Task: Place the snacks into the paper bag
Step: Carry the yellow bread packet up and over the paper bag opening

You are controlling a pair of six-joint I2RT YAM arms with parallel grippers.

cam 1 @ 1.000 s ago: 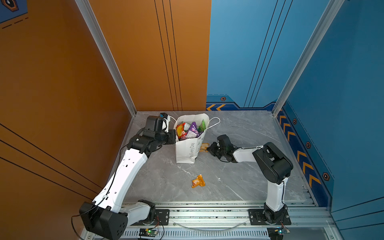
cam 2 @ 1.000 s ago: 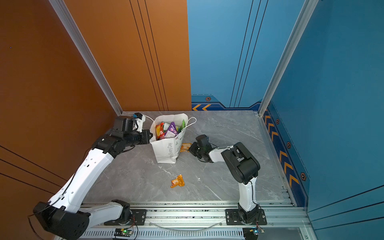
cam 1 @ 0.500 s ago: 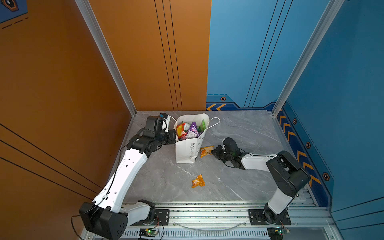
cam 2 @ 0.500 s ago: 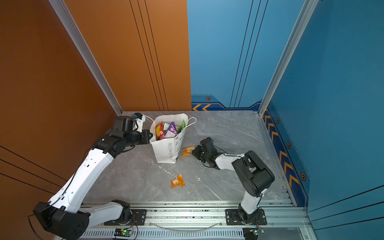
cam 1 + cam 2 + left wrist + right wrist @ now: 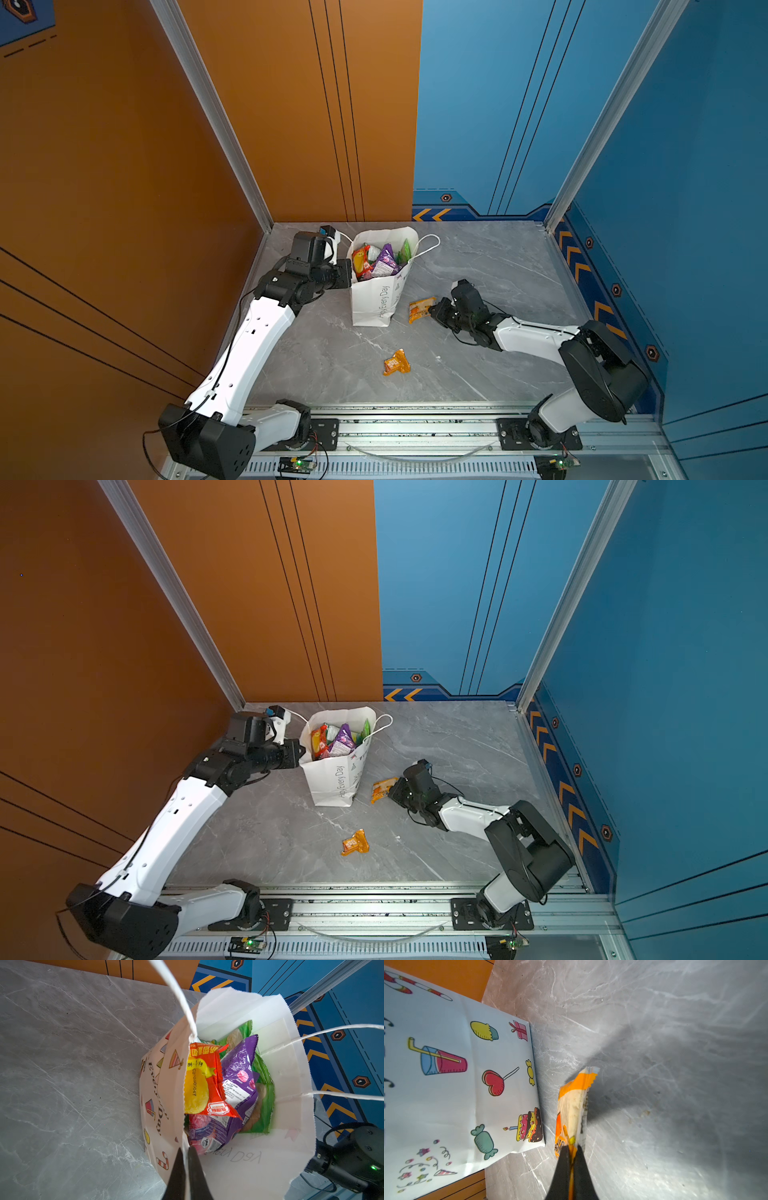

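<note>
On the grey tabletop (image 5: 478, 266), the left gripper (image 5: 185, 1149) pinched the paper bag (image 5: 249, 1167) rim; the right gripper (image 5: 572, 1147) pinched the orange packet (image 5: 572, 1109) by its thin edge, so it might slip.

left gripper (image 5: 185, 1149) pinched shut, stretched forward; right gripper (image 5: 572, 1148) clamped, low.

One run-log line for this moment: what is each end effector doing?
left end effector: shut on bag rim | right end effector: shut on orange packet beside bag | table: loose packet | bag: snacks inside
</note>
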